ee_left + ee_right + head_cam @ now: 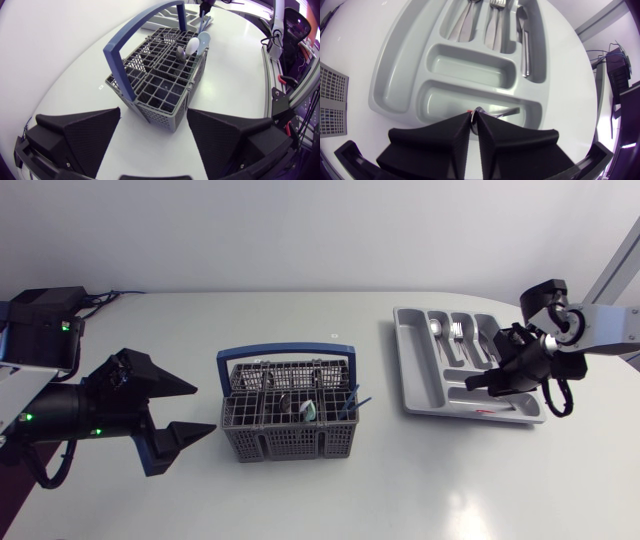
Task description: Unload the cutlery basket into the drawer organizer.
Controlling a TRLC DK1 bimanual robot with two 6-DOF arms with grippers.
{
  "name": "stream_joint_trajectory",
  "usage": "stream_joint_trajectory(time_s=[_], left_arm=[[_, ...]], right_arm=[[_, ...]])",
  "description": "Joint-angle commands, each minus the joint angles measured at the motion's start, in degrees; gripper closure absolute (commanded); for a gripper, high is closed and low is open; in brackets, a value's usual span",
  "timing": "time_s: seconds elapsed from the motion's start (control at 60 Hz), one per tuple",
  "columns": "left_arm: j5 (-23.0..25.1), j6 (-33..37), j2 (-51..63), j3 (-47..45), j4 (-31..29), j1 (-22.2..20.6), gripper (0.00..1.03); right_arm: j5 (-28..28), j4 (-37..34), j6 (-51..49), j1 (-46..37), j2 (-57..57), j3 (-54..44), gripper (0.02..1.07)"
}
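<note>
On the white table, the drawer organizer holds some forks, the right gripper clenches a metal utensil over its crosswise compartment, and several pieces remain in the cutlery basket beside the released, empty left gripper.
</note>
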Motion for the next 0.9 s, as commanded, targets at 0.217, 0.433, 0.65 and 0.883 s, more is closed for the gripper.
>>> stream_joint_trajectory(time_s=[0.217, 0.433, 0.65, 0.883], left_arm=[[0.4, 0.6, -0.7, -1.4, -0.5, -0.2, 0.05], [0.4, 0.4, -2.6, 0.4, -2.1, -0.4, 0.05], [0.5, -0.1, -5.4, 1.4, -3.7, -3.3, 0.05], [0.3, -1.5, -5.7, 2.2, -3.3, -7.2, 0.05]], right_arm=[[-0.5, 1.3, 2.8, 4.6, 0.0, -1.7, 0.33], [-6.1, 1.5, 1.2, 7.5, -12.0, -6.1, 0.33], [-11.3, -2.3, 1.4, 13.4, -23.5, -8.7, 0.33], [-16.5, -2.0, 0.2, 19.4, -33.4, -11.6, 0.33]])
